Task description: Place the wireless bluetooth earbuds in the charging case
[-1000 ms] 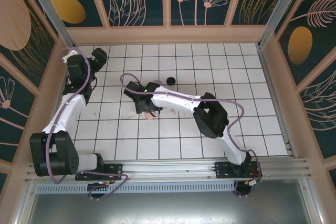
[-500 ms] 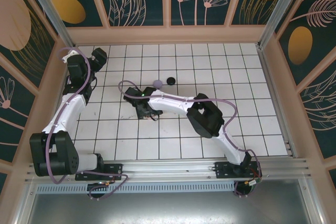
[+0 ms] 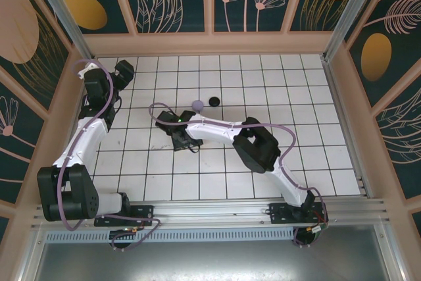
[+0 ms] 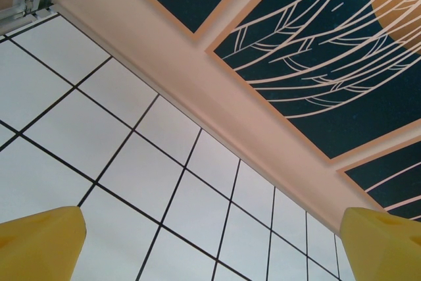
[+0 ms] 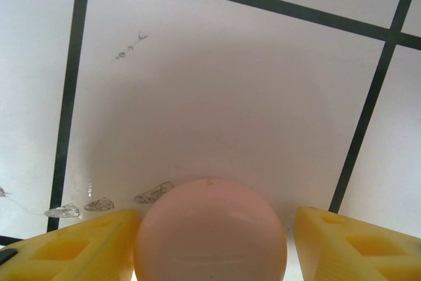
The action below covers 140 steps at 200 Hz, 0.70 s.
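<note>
A pale pink, rounded charging case (image 5: 210, 228) lies closed on the white tiles, between the yellow fingers of my right gripper (image 5: 212, 249). The left finger (image 5: 79, 241) touches the case. A narrow gap separates the right finger (image 5: 355, 241) from it. From above, the right gripper (image 3: 181, 137) points down at the floor left of centre and covers the case. My left gripper (image 3: 124, 70) hangs at the back left, open wide over bare tiles (image 4: 214, 251). The earbuds are hidden.
A lilac round case (image 3: 197, 104) and a black round case (image 3: 214, 101) lie just behind the right arm. The enclosure's back wall (image 4: 217, 97) runs close in front of the left gripper. A few scuff marks (image 5: 102, 203) show on the tile beside the pink case.
The right gripper shifted slightly towards me and down over the pink case, and its jaws narrowed. The lilac case came out from behind the arm. The left arm stayed still.
</note>
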Each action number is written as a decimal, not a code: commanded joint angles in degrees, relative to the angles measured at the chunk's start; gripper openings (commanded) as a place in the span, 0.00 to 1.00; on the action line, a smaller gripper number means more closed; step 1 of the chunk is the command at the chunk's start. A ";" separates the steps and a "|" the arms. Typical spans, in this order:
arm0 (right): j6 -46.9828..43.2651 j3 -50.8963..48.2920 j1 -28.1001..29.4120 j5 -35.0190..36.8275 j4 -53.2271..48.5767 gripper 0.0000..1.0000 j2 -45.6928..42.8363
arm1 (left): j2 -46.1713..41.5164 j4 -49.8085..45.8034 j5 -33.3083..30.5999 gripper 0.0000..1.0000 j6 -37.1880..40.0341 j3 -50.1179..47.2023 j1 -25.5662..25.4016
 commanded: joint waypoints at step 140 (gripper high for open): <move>2.04 -5.21 -0.25 2.80 2.51 0.38 -8.00 | -0.96 11.20 13.30 0.99 -0.93 -5.41 0.38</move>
